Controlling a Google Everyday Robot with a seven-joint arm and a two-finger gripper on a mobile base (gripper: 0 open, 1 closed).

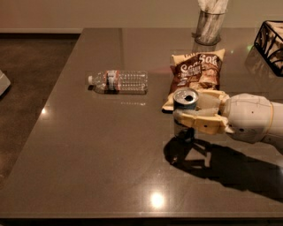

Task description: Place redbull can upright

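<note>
Camera view: The robot's gripper [189,109] reaches in from the right over a dark, glossy table [88,154], its pale fingers [200,122] clenched on either side of the redbull can [185,97]. The can stands upright right of the table's centre, silver top facing up and its mouth showing as a dark hole; what is inside cannot be seen. Its lower part shows below the near finger, at or just above the tabletop, and whether it touches the surface cannot be told. The white arm [252,118] casts a broad shadow [221,163] on the near side of the can.

Just beyond the can lies a brown snack bag [197,70], flat on the table with its printed face up, its near edge close behind the gripper. To the left, well apart from the can, a clear plastic water bottle [118,82] with a red-and-blue label rests on its side, white cap pointing left; whether it holds any liquid is unclear. At the far edge stands a ribbed cup [208,28] with white contents [213,5] rising out of it and cut off by the top of the frame. A black wire basket [267,44] sits at the far right, partly out of view.
</note>
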